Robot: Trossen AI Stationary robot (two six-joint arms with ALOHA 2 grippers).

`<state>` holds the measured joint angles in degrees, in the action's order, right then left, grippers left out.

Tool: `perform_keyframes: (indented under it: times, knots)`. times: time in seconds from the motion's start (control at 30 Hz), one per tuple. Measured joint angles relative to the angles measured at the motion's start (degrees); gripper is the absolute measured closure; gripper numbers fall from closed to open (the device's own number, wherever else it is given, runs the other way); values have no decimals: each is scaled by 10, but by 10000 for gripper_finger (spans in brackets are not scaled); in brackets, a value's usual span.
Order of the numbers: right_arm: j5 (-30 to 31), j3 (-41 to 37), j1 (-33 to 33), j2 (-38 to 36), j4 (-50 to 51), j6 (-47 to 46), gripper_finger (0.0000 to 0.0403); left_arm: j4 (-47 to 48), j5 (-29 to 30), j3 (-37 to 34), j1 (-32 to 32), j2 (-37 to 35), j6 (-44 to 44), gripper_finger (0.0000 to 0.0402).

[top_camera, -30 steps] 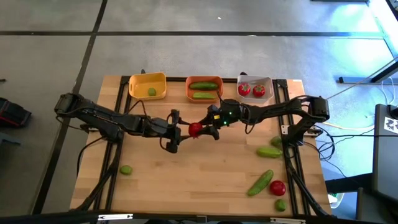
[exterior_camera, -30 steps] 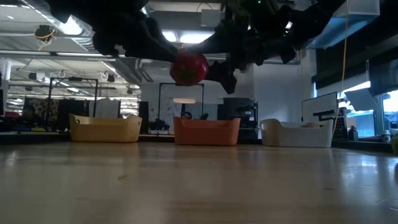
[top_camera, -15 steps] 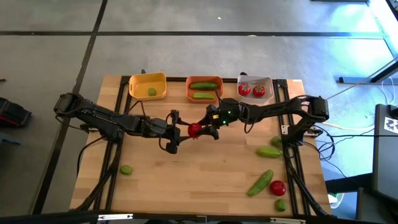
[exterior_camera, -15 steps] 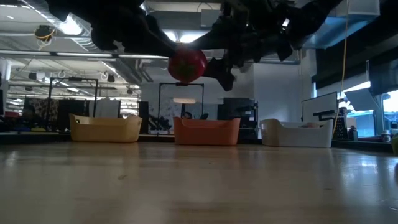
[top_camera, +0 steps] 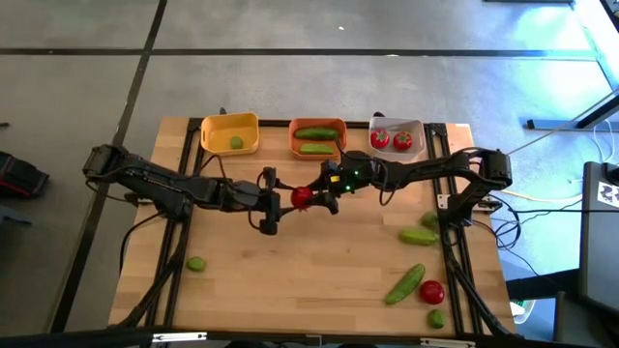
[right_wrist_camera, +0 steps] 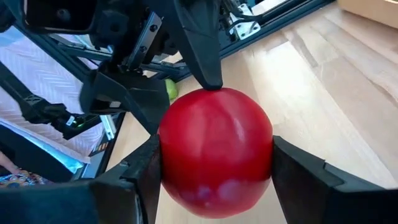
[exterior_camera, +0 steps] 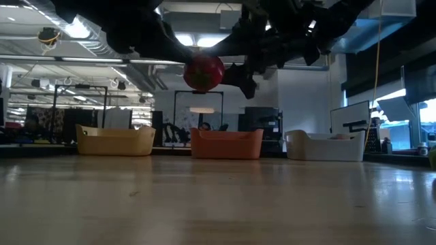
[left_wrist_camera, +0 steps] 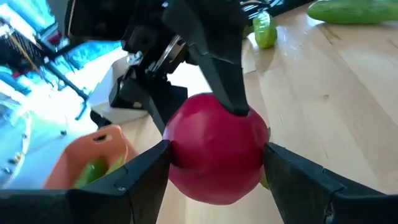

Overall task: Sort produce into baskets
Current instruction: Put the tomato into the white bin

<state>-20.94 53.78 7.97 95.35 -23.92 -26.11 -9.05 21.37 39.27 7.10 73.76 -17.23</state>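
Both the left gripper and right gripper clamp one tomato mid-air; I'd say the left should let go cleanly before the right carries it to the white basket.

Bare table lies open mid-front; both arms, meeting mid-table, bar the baskets.

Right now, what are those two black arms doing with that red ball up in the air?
It is a round red toy tomato, held above the middle of the wooden table. Both the left gripper and the right gripper are closed on it from opposite sides, as in a handover. At the back stand a yellow plastic basket with a lime, an orange basket with cucumbers and a white basket with two tomatoes. More produce lies loose on the table.
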Motion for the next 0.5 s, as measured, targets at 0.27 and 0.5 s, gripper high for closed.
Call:
perform_keyframes:
  times: [0.27,0.5]
  knots:
    - [7,0,4,0,4,8,173,5,3,3,-7,5,52,152]
    - [6,-1,4,0,2,9,173,24,4,12,-4,5,60,152]
